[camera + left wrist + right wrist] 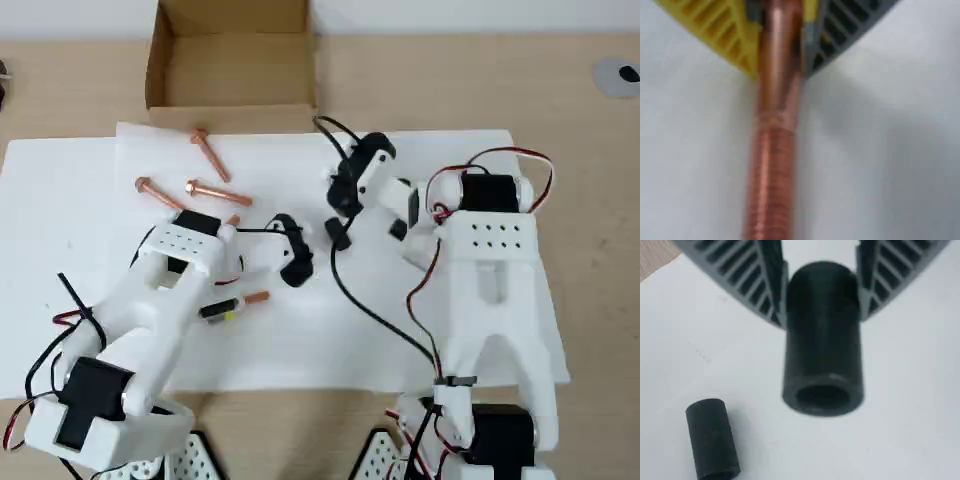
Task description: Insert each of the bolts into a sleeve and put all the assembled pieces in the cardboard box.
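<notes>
Covering the wooden table (600, 180), white paper (60, 200) underlies left tool (780, 65) clamping bolt (772, 175), right tool (821, 317) clamping sleeve (822, 365).

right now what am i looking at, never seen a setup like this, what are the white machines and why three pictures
These are two white robot arms, left arm and right arm, at a wooden table. One picture looks down from above; the other two come from a camera on each wrist. The left gripper is shut on a copper threaded bolt, the right gripper on a black cylindrical sleeve. Another black sleeve and several loose copper bolts lie on the white sheet. An open cardboard box stands beyond it.
</notes>
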Controlling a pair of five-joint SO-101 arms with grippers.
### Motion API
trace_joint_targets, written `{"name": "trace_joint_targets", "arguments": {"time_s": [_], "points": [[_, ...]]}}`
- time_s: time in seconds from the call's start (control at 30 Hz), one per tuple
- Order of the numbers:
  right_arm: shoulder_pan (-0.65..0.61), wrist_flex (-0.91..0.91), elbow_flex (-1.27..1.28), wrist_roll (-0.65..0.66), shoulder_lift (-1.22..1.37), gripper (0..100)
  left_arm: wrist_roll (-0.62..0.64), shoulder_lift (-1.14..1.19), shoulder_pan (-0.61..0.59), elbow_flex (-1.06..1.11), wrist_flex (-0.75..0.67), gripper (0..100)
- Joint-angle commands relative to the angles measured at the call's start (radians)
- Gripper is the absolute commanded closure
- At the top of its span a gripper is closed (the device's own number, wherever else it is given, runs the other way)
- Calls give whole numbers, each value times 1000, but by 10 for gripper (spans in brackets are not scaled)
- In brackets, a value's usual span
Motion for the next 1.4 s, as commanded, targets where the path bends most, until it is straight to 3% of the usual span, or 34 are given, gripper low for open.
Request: {"name": "trace_joint_targets", "arguments": {"time_s": [0.0,0.47,0.57,0.63,0.77,0.97,1.07,1.2,1.37], "points": [[-12,3,2,0,-35,988,5,25,11,-3,-35,922],[-12,18,1,0,-38,988,124,24,8,-330,216,870],[-12,17,1,2,-38,988,227,24,11,-393,258,840],[-12,17,1,3,-36,988,376,24,9,-446,298,833],[-7,15,1,20,-38,988,793,30,5,-522,416,858],[-12,9,1,21,-36,988,1455,30,-17,-460,440,912],[-12,9,1,21,-36,988,1622,30,-35,-423,420,932],[-10,9,1,35,-36,988,1703,28,-60,-430,407,929],[-10,9,1,35,-36,988,1975,28,-61,-361,296,929]]}}
